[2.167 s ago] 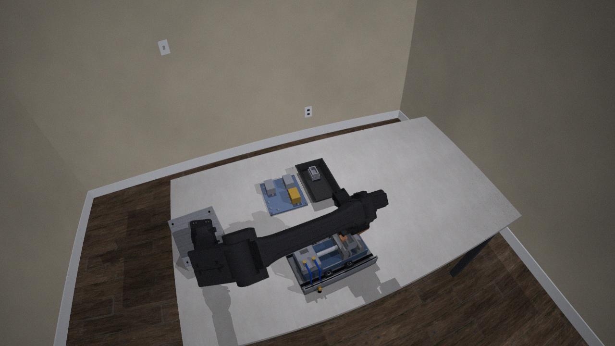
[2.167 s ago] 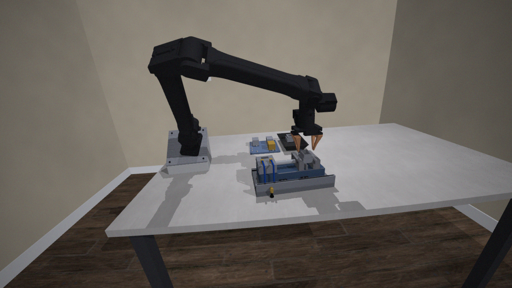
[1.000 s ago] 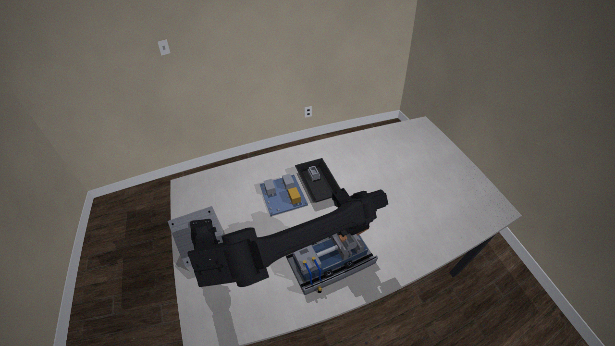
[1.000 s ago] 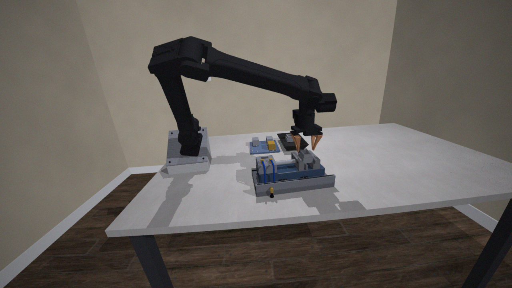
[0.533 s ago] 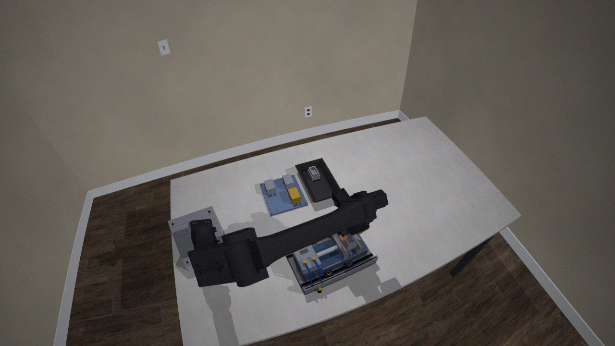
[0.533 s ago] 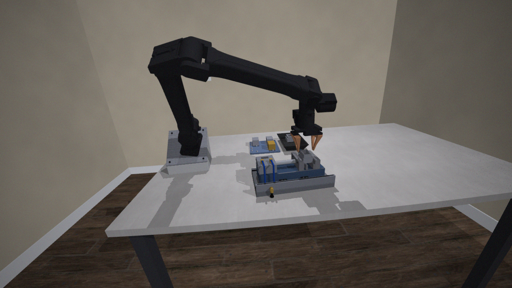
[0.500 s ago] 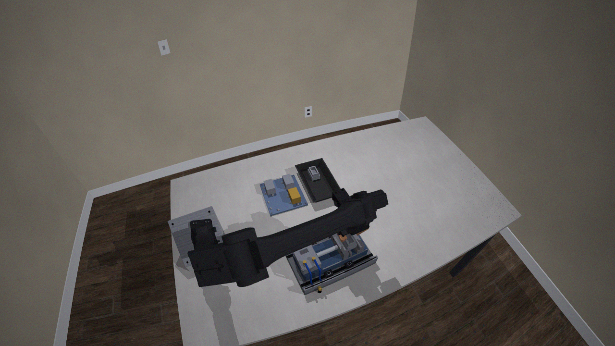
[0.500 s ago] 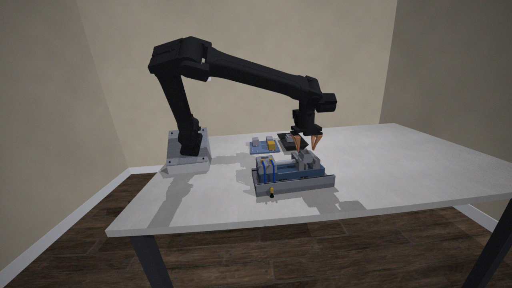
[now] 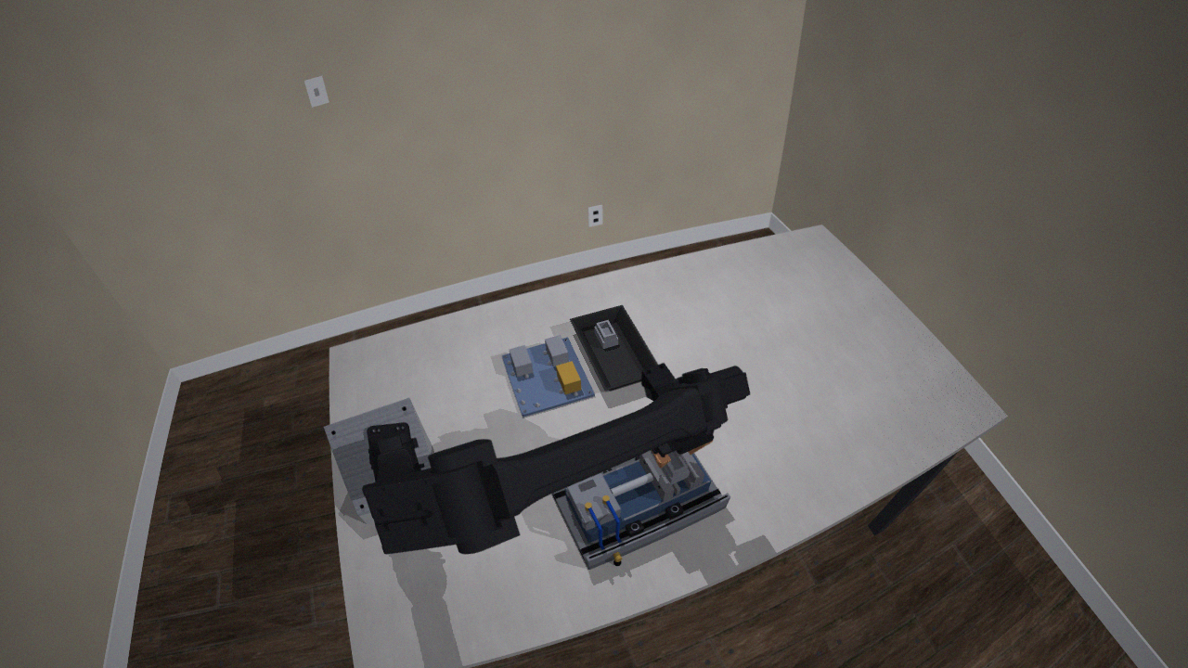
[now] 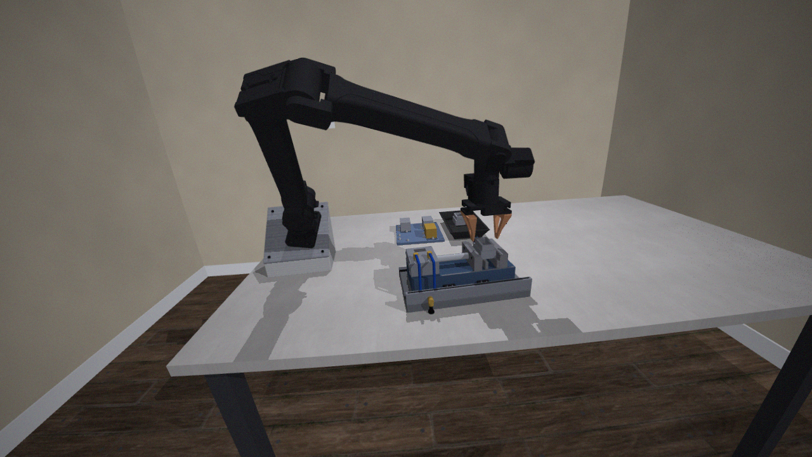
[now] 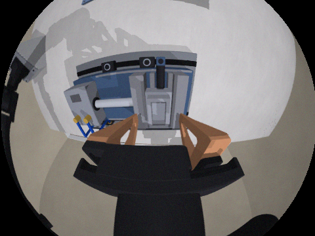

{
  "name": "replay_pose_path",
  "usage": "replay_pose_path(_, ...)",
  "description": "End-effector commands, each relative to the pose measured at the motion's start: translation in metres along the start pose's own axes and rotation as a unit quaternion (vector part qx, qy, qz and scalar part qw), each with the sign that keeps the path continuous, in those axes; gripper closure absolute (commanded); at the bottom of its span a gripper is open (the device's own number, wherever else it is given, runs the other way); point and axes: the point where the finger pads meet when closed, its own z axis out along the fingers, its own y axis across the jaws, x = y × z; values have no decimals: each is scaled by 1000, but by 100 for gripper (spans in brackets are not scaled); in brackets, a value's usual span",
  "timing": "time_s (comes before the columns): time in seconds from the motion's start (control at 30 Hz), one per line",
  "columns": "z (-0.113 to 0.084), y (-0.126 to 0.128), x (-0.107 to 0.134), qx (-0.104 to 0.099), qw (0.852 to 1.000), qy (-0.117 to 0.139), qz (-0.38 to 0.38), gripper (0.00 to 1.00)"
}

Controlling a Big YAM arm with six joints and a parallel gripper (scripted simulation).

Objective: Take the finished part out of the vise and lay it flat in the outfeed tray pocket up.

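Note:
The finished part (image 11: 159,107) (image 10: 483,247) is a small grey block with a rectangular pocket facing up. It sits between the grey jaws of the vise (image 9: 631,496) (image 10: 454,273) (image 11: 117,92), which has a blue base. My gripper (image 10: 485,233) (image 11: 158,117) is open and empty. It points straight down a short way above the part, with one orange finger to each side. In the top view the arm hides most of it. The black outfeed tray (image 9: 621,366) (image 10: 457,231) lies beyond the vise.
A grey block (image 9: 605,333) (image 10: 458,217) lies in the far end of the tray. A blue fixture plate (image 9: 535,400) (image 10: 410,238) left of the tray carries two grey blocks and a yellow block (image 9: 570,377) (image 10: 431,229). The arm's base (image 10: 295,256) stands at the left.

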Motion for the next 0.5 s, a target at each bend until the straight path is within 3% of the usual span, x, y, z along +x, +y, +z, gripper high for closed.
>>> replay_pose_path(0.0,-2,-7,-5,8,1000,-2,0,36)
replay_pose_path(0.47,-4,-8,-6,10,1000,-2,1,36)
